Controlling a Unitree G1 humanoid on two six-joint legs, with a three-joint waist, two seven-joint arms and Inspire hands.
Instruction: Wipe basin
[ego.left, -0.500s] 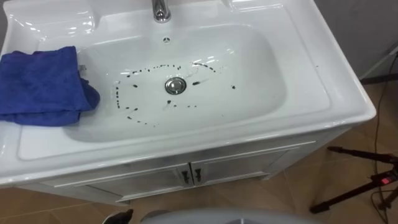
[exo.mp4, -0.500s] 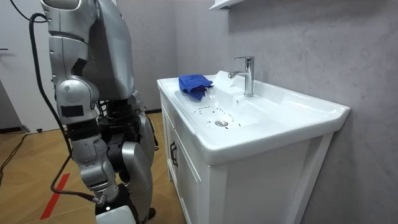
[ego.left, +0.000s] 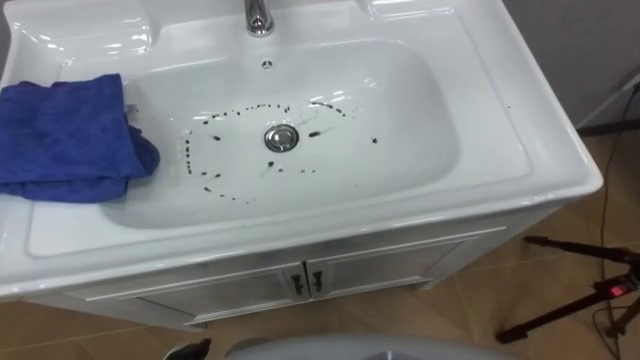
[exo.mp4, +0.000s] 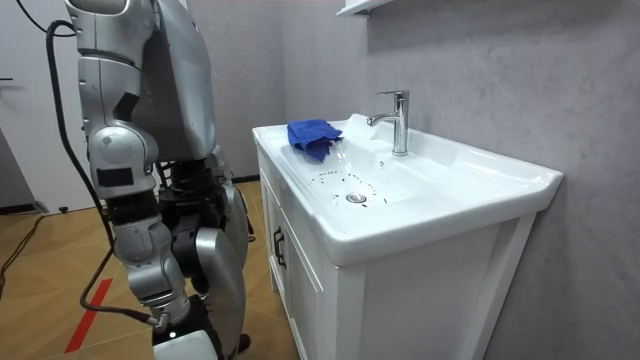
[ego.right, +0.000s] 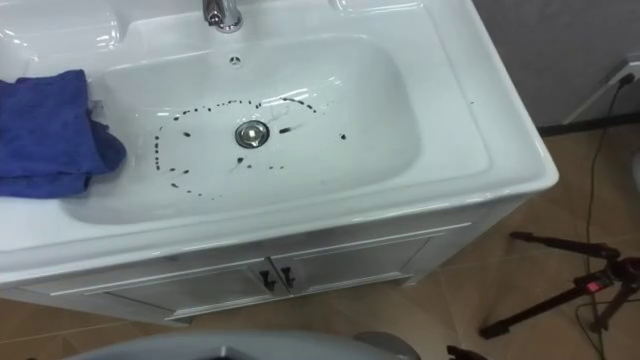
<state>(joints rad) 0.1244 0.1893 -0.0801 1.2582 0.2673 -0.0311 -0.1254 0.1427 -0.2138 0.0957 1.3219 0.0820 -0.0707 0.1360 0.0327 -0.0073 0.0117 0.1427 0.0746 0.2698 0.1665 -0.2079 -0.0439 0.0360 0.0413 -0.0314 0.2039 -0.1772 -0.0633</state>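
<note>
A white basin (ego.left: 410, 120) is set in a vanity top, and I stand right in front of it. Dark specks (ego.left: 208, 181) lie in a loose ring around the metal drain (ego.left: 282, 138). A folded blue cloth (ego.left: 65, 135) rests on the basin's left rim, one corner hanging over the bowl; in the room view the cloth (exo.mp4: 313, 133) lies at the far end. My left hand (ego.left: 190, 350) hangs low at the picture's bottom edge, far from the cloth. My right hand (exo.mp4: 185, 335) hangs by my side below the counter.
A chrome faucet (ego.left: 259, 15) stands at the back of the bowl. White cabinet doors (ego.left: 310, 283) with dark handles are under the basin. A black tripod (ego.left: 580, 300) lies on the wooden floor at the right. A shelf (exo.mp4: 360, 8) juts from the wall above.
</note>
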